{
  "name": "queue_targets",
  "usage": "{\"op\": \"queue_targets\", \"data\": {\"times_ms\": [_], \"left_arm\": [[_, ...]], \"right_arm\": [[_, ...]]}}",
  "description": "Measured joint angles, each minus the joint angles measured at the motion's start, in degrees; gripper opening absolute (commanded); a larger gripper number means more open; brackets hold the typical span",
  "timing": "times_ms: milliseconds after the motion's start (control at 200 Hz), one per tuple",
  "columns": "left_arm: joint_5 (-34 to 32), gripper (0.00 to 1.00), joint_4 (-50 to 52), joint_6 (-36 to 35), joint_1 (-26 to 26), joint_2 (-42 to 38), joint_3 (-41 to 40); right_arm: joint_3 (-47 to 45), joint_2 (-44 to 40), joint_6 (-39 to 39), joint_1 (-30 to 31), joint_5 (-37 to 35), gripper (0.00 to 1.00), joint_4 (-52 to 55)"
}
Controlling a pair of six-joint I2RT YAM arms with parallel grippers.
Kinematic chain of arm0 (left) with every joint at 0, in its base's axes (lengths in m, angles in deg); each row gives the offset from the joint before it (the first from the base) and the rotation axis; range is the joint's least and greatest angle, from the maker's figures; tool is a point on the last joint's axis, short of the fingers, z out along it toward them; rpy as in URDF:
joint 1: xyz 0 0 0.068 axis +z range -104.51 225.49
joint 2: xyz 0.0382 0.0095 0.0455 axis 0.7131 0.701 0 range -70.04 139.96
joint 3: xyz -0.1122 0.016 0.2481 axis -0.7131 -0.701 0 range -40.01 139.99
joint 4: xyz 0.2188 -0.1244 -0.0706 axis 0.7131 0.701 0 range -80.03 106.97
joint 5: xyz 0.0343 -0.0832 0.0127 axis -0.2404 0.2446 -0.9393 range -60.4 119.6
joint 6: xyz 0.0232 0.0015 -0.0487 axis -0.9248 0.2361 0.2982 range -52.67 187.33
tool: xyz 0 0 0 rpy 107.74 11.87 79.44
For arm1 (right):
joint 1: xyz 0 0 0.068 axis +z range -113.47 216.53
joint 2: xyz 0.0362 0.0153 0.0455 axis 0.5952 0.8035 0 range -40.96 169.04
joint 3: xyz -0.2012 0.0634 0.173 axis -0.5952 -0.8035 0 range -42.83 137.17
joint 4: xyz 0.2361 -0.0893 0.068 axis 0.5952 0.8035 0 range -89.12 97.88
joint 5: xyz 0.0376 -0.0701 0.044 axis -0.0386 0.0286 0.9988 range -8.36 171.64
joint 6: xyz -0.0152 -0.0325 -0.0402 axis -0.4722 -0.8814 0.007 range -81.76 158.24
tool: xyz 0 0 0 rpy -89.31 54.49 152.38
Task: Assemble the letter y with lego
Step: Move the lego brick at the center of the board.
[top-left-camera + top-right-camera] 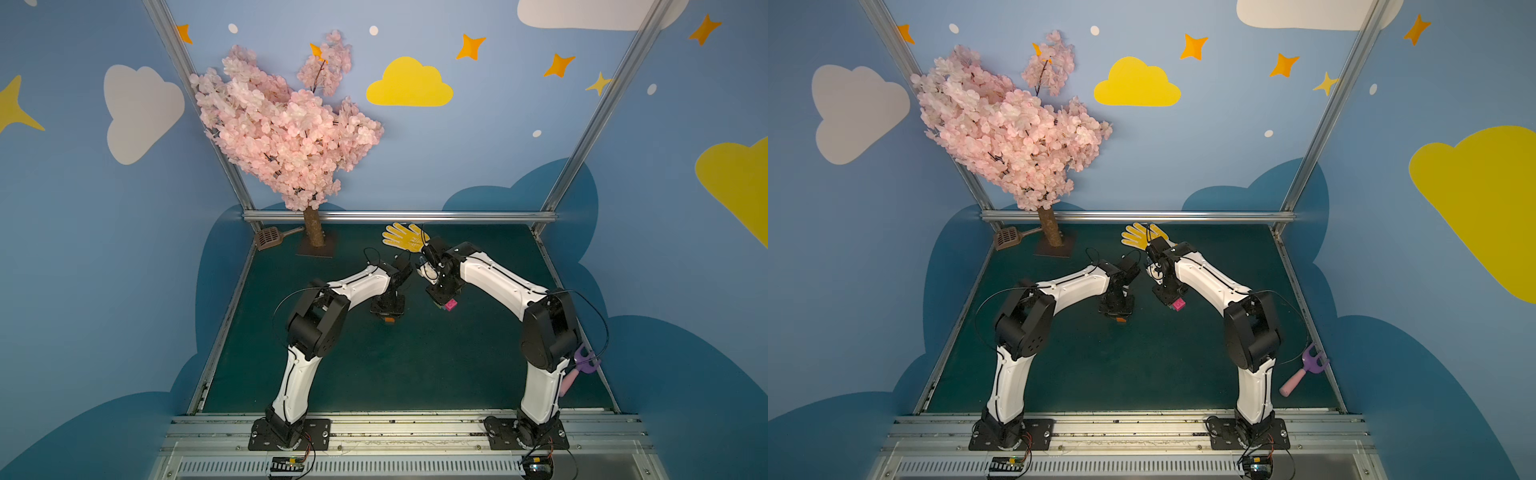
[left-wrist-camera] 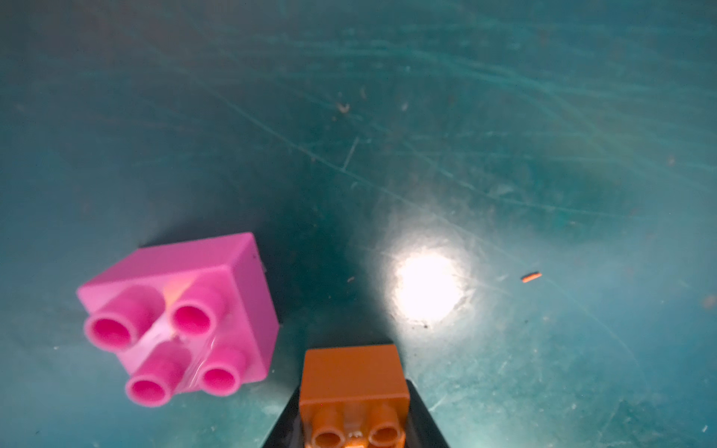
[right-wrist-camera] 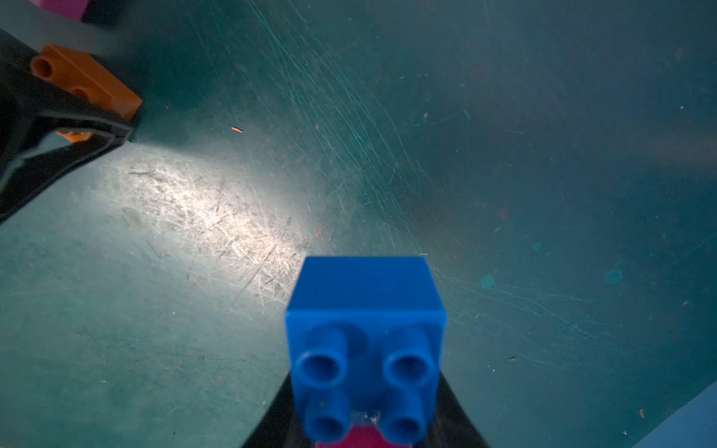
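Note:
My left gripper (image 2: 354,403) is shut on the orange lego brick (image 2: 351,372), studs facing the camera, just above the green mat. A loose pink brick (image 2: 178,318) lies on the mat close beside it. In both top views the left gripper (image 1: 388,312) points down at mid-table with the orange brick (image 1: 389,319) at its tip. My right gripper (image 3: 366,388) is shut on a dark blue brick (image 3: 364,291) with a pink piece (image 3: 357,440) joined behind it. In a top view this pink brick (image 1: 451,306) shows at the right gripper (image 1: 445,303). No letter y shape shows.
A yellow glove (image 1: 405,237) lies at the back behind the right arm. A blossom tree (image 1: 316,232) and a brown scoop (image 1: 268,237) stand at the back left. A purple and pink toy rake (image 1: 1304,372) lies by the right edge. A light blue edge (image 3: 683,422) shows near the right gripper.

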State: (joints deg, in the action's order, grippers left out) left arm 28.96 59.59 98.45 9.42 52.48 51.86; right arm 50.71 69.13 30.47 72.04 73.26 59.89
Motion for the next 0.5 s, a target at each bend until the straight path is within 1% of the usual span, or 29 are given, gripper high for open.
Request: {"op": "queue_targets", "data": {"times_ms": [195, 355, 501], "left_arm": [[-0.1, 0.36, -1.6, 1.5, -1.0, -2.3, -3.5], [0.9, 0.36, -1.8, 4.2, -4.1, -4.8, -7.4], [1.1, 0.37, -2.1, 6.4, -7.1, -6.0, -9.2]], "right_arm": [[0.0, 0.0, 0.1, 0.0, 0.0, 0.00, 0.0], [0.0, 0.0, 0.2, 0.0, 0.0, 0.00, 0.0], [0.0, 0.0, 0.3, 0.0, 0.0, 0.00, 0.0]]}}
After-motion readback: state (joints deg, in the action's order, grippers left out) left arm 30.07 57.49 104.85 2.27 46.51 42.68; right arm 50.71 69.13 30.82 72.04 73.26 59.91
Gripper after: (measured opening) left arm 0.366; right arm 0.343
